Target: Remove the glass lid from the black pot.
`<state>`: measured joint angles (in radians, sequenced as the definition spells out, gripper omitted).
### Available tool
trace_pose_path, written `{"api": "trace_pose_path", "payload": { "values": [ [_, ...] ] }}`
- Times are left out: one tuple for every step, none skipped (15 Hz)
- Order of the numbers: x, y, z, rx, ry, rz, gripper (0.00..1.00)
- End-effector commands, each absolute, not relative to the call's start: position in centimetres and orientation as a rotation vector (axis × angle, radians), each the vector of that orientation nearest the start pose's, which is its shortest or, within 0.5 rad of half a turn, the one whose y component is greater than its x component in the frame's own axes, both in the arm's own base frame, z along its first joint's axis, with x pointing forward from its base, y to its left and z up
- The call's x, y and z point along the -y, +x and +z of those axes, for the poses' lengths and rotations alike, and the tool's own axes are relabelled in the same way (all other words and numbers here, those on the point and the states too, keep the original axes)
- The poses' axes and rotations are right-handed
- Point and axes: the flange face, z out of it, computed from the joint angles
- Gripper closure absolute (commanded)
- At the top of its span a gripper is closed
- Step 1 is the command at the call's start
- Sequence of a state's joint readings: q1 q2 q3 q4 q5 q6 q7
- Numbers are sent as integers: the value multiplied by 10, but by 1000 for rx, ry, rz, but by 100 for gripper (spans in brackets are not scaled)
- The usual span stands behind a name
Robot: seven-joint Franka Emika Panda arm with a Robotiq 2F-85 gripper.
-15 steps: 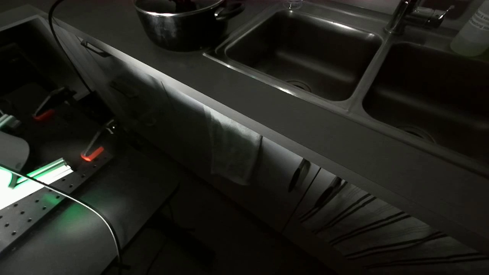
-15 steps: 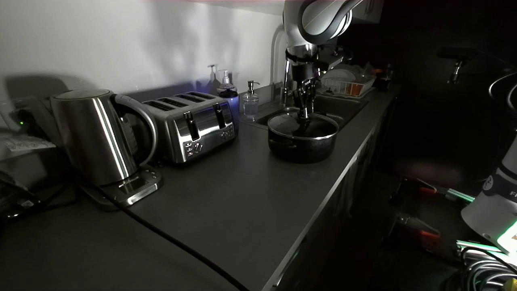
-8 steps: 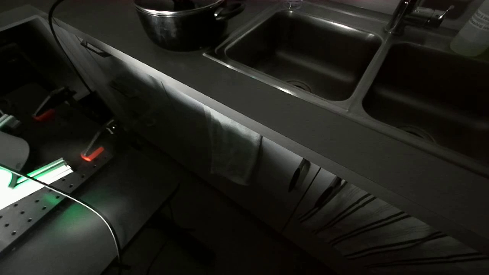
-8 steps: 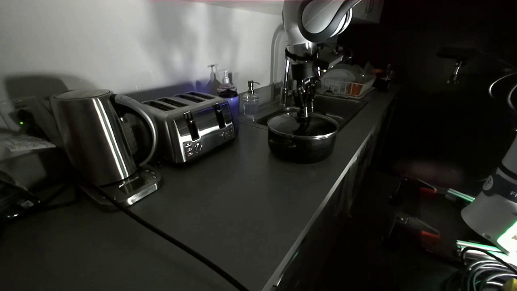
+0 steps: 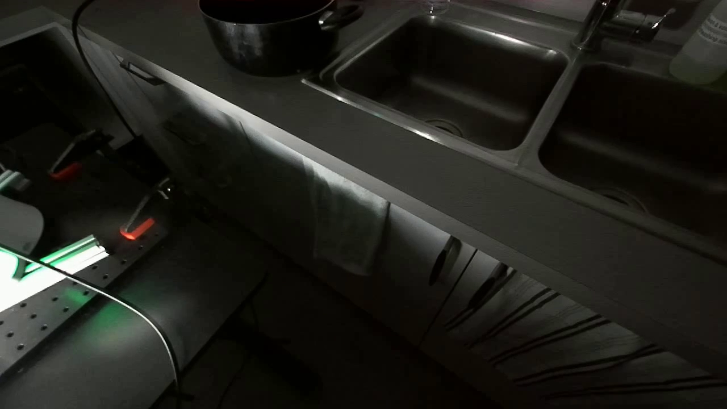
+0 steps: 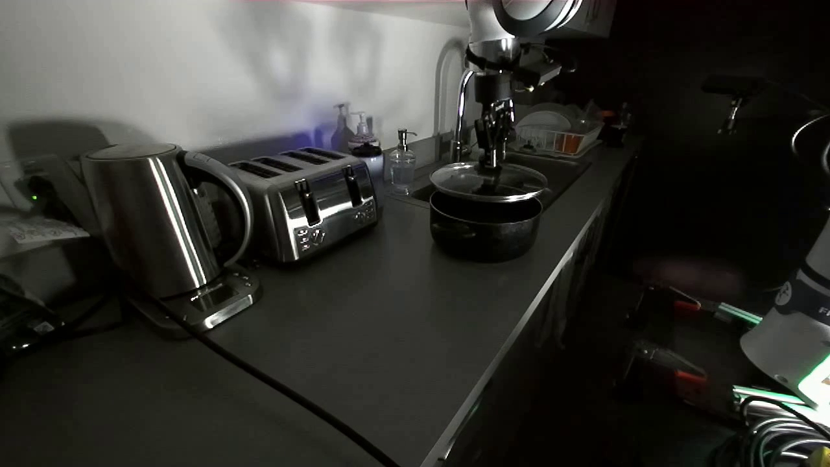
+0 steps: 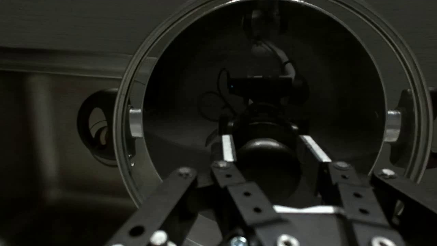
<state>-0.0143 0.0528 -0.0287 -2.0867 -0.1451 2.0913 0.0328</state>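
The pincer (image 6: pixel 491 162) is clamped on the dark knob (image 7: pixel 268 167) of the glass lid (image 6: pixel 489 191), its two fingers (image 7: pixel 227 148) set on either side of the knob in the wrist view. The lid hangs roughly level just above the black pot (image 6: pixel 485 237), apart from its rim, with a dark gap showing between them. The pot stands upright on the worktop (image 6: pixel 363 324), just beside the steel sink (image 5: pixel 546 116) (a double one), and in an exterior view its side and its dark, uncovered mouth show by the closer basin (image 5: pixel 448 88). Toward the pale wall (image 6: pixel 162 71), a shiny toaster (image 6: pixel 318 201) sits between a kettle (image 6: pixel 146 220) and a clear pump bottle (image 6: pixel 403 172). A white dish rack (image 6: pixel 541 144), holding a plate (image 6: pixel 545 119), stands near the sink's far end.
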Motion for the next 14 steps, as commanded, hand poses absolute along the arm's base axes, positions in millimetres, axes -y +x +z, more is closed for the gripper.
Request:
{"api": "trace_pose_path", "payload": {
  "values": [
    [33,528,424,30,-3288,6,77],
    [40,526,426,1,-3288,-3,77],
    [45,523,429,-16,-3286,-9,77],
    [55,520,431,-56,-3281,-14,77],
    [63,517,434,-90,-3278,-21,77],
    [74,513,435,-128,-3276,-26,77],
    [84,510,436,-168,-3272,-29,77],
    [97,506,437,-223,-3266,-32,77],
    [107,502,437,-263,-3262,-33,77],
    [122,498,437,-330,-3251,-31,77],
    [133,494,437,-374,-3243,-28,77],
    [147,490,437,-438,-3229,-24,77],
    [161,486,436,-499,-3213,-19,77],
    [176,481,435,-569,-3193,-12,77]
  ]
}}
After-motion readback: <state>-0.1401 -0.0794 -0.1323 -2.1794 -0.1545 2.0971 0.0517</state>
